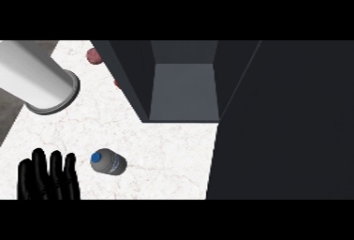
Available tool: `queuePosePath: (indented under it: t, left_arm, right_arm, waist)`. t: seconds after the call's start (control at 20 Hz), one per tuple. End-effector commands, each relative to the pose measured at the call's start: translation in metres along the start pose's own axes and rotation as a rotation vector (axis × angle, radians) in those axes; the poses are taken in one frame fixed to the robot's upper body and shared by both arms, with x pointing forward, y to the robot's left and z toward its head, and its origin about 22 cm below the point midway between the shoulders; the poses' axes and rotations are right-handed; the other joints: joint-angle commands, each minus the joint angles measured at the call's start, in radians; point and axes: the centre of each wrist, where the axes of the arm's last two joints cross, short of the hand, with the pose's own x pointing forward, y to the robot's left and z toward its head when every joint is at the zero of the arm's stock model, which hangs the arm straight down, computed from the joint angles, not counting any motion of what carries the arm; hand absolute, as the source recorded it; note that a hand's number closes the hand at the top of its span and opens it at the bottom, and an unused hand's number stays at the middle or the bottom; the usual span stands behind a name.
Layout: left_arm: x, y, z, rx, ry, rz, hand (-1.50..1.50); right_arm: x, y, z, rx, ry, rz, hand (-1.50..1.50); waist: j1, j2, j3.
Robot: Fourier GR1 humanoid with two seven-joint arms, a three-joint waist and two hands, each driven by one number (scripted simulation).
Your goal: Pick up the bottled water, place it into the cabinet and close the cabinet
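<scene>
Open counter point(166, 145) before cabinet point(183, 89), dark door point(283, 122) blocking right

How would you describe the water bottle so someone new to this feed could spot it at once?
Start at the open dark cabinet standing on the white marbled counter, then look below and left of its opening. Just right of the black left hand sits a small pale grey bottle. Its blue cap sets it apart from the big white cylinder and the reddish items farther back.

Upright water btl point(108, 162), open cabinet point(183, 89)
</scene>
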Motion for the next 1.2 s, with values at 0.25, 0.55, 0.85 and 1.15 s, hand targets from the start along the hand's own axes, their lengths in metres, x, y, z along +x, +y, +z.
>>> queuePosePath:
  t: [0.25, 0.55, 0.85, 1.15]
  left_arm:
    - [0.014, -0.008, 0.004, 0.062, -0.039, -0.003, -1.50]
    - [0.002, -0.009, 0.006, 0.088, -0.027, -0.031, -1.50]
    - [0.009, -0.001, 0.005, 0.096, -0.038, -0.073, -1.50]
    - [0.003, -0.001, -0.007, 0.118, -0.009, -0.072, -1.50]
  right_arm:
    - [0.029, 0.008, 0.011, -0.008, -0.027, -0.007, -1.50]
    - [0.039, 0.010, 0.014, -0.006, -0.039, -0.014, -1.50]
    - [0.046, 0.008, 0.011, -0.027, -0.035, 0.004, -1.50]
    - [0.055, 0.013, 0.015, -0.011, -0.020, -0.018, -1.50]
  waist:
    - [-0.006, 0.002, 0.000]
    - [-0.005, 0.001, -0.002]
    - [0.001, 0.000, -0.002]
    - [-0.006, 0.001, -0.003]
